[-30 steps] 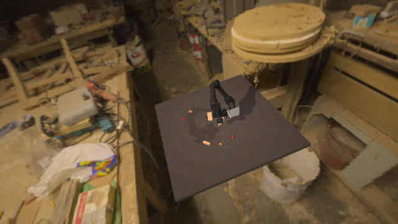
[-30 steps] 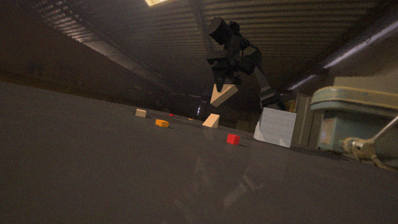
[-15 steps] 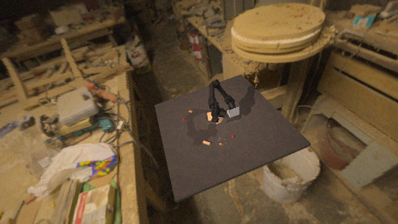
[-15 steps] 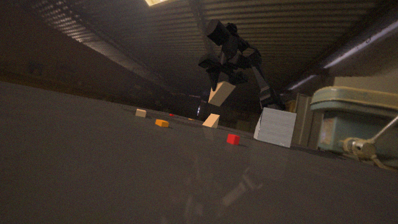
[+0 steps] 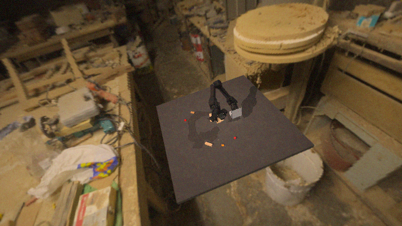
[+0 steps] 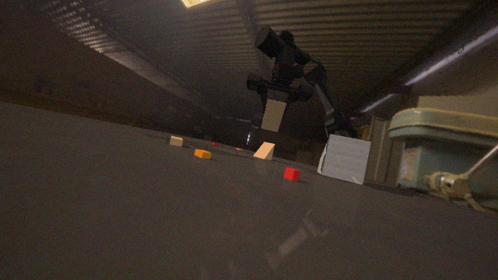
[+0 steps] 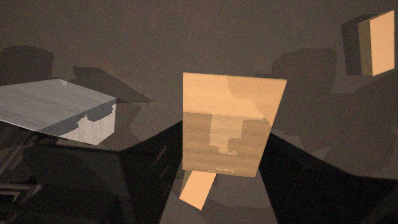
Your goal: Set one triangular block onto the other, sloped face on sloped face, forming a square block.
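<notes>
One wedge (image 6: 272, 114) sits clamped in our gripper (image 6: 277, 97); its mate (image 6: 265, 151) lies seemingly at six o'clock, directly below.

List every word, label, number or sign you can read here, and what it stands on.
None can be read.
The blocks, the grey box and the table carry no marks.
The red-and-white box on the workbench shows print too blurred to read.

Black arm (image 6: 324, 102) folded at the elbow over its base, wrist pointing down, gripper (image 6: 275, 102) raised above the table, fingers clamped on a block (image 6: 272, 114) and touching nothing else, dark fingers filling the wrist view's lower corners
</notes>
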Motion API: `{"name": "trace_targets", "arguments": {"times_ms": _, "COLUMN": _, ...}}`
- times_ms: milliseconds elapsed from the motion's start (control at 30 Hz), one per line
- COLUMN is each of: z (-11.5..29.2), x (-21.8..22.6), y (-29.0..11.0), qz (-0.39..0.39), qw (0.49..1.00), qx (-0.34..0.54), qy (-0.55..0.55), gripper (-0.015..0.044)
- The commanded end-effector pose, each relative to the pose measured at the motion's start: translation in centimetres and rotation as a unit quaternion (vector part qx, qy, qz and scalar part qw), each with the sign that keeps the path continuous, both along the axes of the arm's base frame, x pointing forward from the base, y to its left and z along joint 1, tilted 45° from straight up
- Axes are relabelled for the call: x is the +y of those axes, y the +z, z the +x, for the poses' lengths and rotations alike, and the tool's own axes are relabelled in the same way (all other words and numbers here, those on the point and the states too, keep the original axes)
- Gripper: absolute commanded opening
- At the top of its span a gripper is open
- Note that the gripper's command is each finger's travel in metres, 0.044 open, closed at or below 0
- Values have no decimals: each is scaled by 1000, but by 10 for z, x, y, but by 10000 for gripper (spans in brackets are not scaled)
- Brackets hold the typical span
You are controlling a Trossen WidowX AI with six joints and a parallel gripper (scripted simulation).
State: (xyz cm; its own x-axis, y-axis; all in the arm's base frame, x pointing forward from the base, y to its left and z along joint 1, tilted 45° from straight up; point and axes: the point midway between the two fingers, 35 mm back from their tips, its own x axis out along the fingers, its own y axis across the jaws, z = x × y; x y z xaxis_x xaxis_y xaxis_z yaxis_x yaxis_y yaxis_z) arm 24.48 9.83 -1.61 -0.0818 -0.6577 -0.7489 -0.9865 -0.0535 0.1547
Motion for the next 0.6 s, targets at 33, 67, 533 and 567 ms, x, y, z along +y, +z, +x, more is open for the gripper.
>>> {"name": "trace_targets", "arguments": {"times_ms": 33, "z": 4, "x": -2, "y": 5, "qz": -7, "qw": 997, "qx": -53, "qy": -56, "gripper": 0}}
{"name": "trace_targets", "arguments": {"times_ms": 67, "z": 4, "x": -2, "y": 6, "qz": -9, "qw": 995, "qx": -65, "qy": -69, "gripper": 0}}
{"name": "trace_targets", "arguments": {"times_ms": 533, "z": 12, "x": -10, "y": 18, "qz": -30, "qw": 943, "qx": -222, "qy": -247, "gripper": 0}}
{"name": "trace_targets", "arguments": {"times_ms": 567, "z": 13, "x": -10, "y": 19, "qz": -31, "qw": 937, "qx": -232, "qy": -259, "gripper": 0}}
